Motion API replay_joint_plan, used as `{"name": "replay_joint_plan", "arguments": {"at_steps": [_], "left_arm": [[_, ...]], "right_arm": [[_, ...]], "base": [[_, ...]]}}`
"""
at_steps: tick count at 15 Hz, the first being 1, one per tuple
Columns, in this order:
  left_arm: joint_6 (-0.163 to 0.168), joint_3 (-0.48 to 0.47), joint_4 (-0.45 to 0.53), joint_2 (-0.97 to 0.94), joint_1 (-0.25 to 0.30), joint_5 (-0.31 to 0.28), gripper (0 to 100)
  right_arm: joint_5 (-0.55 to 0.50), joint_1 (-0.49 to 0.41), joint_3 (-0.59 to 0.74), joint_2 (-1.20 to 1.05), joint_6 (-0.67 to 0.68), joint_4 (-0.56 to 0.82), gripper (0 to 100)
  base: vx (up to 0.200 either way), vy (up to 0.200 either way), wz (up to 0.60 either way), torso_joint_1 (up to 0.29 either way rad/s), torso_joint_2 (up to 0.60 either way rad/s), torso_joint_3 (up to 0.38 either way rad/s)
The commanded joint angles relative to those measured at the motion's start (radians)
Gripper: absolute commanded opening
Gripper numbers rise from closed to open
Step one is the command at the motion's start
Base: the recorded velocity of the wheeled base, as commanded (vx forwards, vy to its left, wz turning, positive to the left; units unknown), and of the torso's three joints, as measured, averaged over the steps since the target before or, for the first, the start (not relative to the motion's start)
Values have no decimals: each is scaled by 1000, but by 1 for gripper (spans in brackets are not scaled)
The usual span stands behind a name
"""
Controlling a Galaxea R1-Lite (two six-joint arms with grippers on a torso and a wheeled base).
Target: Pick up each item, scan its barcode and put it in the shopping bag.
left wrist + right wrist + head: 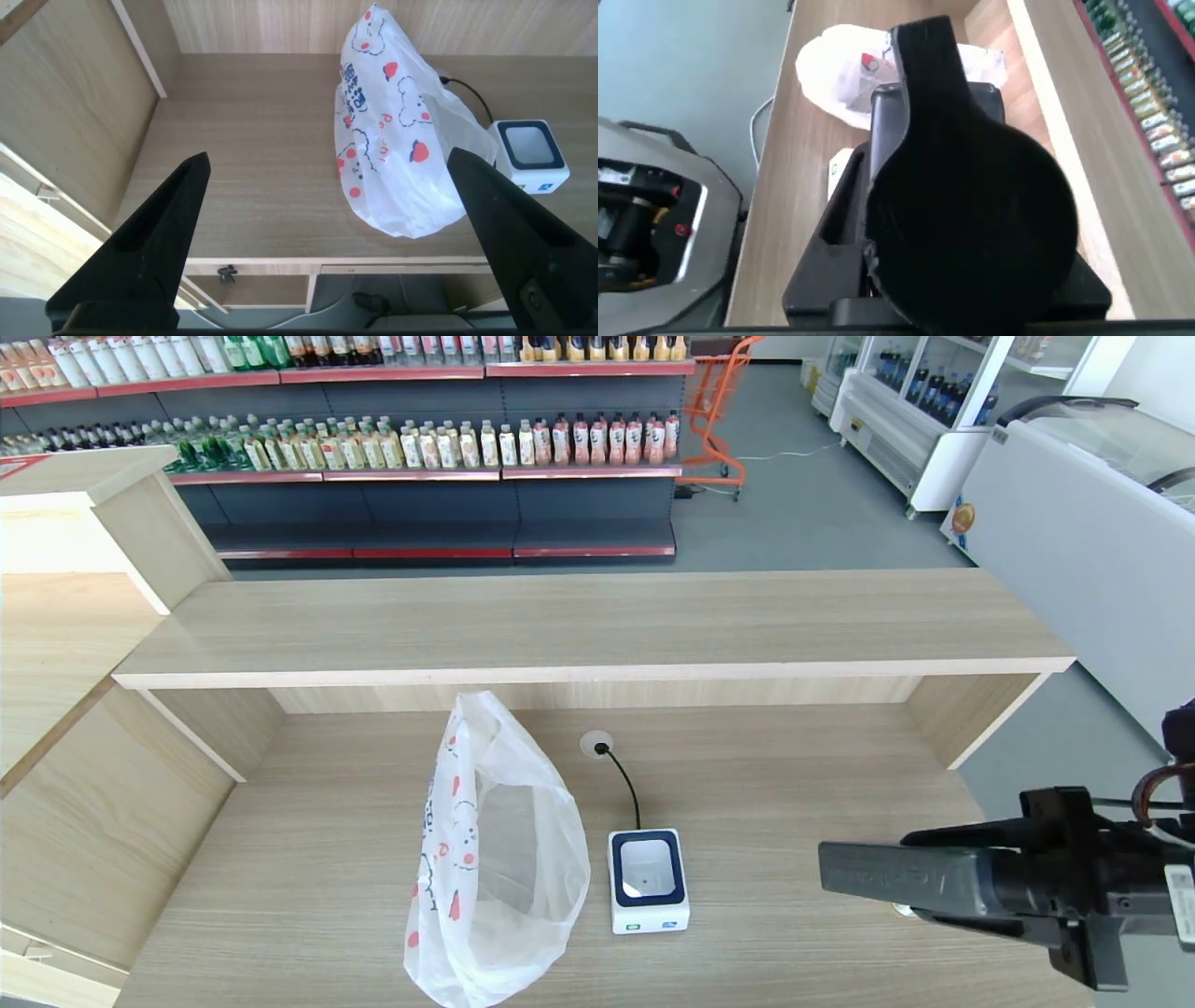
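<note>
Dark grey and oblong, the boxy item (896, 877) is clamped between the fingers of the right gripper (913, 879), above the pale wooden counter (794, 784). Its long axis runs level and points to the robot's left, straight toward the white barcode scanner with the dark blue window frame (648, 879), which sits near. Just beyond the scanner slumps the white plastic shopping bag with red prints (485, 868). The right arm is nearer, so the scan is likely its job. The left gripper (329, 161) hangs spread wide and empty
</note>
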Motion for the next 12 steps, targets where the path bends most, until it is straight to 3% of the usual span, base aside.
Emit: {"name": "replay_joint_plan", "arguments": {"at_steps": [1, 2, 4, 5, 6, 8, 12], "left_arm": [[0, 0, 0, 0, 0, -1, 100], [0, 0, 0, 0, 0, -1, 100], [0, 0, 0, 0, 0, 1, 100], [0, 0, 0, 0, 0, -1, 100], [0, 0, 0, 0, 0, -1, 100], [0, 0, 0, 0, 0, 1, 100], [1, 0, 0, 0, 0, -1, 100]], "right_arm": [[-1, -119, -100, -55, 388, 4, 0], [-5, -145, -154, -49, 689, 3, 0], [-105, -152, -162, -46, 1089, 9, 0], [-114, -151, -156, -42, 1219, 7, 0], [-142, -117, -139, -36, 1432, 12, 0], [-226, -54, -81, 5, 1531, 12, 0], [-297, 33, -45, 132, 1515, -17, 0]], "base": [[0, 0, 0, 0, 0, 0], [0, 0, 0, 0, 0, 0], [0, 0, 0, 0, 0, 0], [0, 0, 0, 0, 0, 0], [0, 0, 0, 0, 0, 0], [0, 0, 0, 0, 0, 0], [0, 0, 0, 0, 0, 0]]}}
